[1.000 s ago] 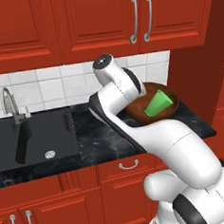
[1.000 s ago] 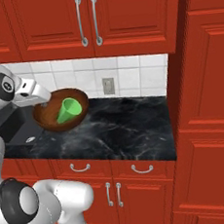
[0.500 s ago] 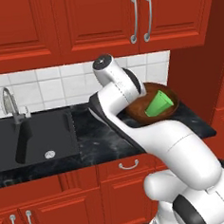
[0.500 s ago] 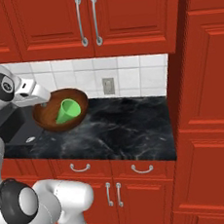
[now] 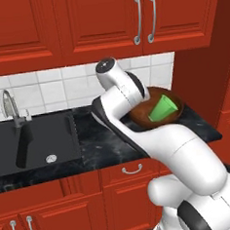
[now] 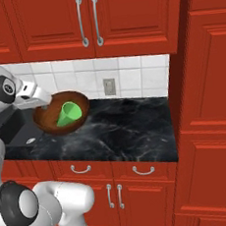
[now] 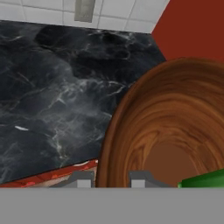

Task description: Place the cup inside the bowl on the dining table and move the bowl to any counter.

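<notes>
End effector (image 7: 109, 178) is pinching the bowl (image 6: 60, 113) by its rim, jaws narrow with the wall between them. Bowl is hanging tilted at frame centre-left in the right base view, over the counter (image 6: 126, 128), not resting yet. Cup (image 6: 68, 113) is lying on its side inside, so both travel together.

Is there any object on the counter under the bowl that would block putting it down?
Nothing visible does. The bowl, with the cup in it, hangs over bare counter; the sink lies off to one side.
</notes>
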Robot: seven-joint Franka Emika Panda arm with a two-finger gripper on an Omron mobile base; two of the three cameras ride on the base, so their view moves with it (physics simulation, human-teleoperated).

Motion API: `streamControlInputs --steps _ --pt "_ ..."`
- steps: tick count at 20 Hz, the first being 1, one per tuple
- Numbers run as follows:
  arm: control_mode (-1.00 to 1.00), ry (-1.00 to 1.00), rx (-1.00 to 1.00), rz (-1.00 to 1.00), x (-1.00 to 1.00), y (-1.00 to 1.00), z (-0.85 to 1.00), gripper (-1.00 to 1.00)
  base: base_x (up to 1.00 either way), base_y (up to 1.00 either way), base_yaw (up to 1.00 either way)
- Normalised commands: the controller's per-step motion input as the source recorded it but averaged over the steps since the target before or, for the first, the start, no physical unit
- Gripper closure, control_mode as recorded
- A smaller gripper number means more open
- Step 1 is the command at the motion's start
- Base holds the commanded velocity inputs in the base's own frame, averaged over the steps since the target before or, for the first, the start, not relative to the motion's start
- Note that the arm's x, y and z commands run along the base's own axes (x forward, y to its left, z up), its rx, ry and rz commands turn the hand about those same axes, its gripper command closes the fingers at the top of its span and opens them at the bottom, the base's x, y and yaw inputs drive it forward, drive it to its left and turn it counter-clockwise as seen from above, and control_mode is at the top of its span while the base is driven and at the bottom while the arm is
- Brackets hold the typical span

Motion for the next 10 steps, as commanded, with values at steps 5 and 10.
streamControlInputs --steps 5,10 --pt "-1.0 0.0 0.08 0.0 0.0 0.02 -0.44 1.0 0.0 0.0 0.0" --pt "-1.0 0.0 0.06 0.0 0.0 0.0 -0.31 1.0 0.0 0.0 0.0"
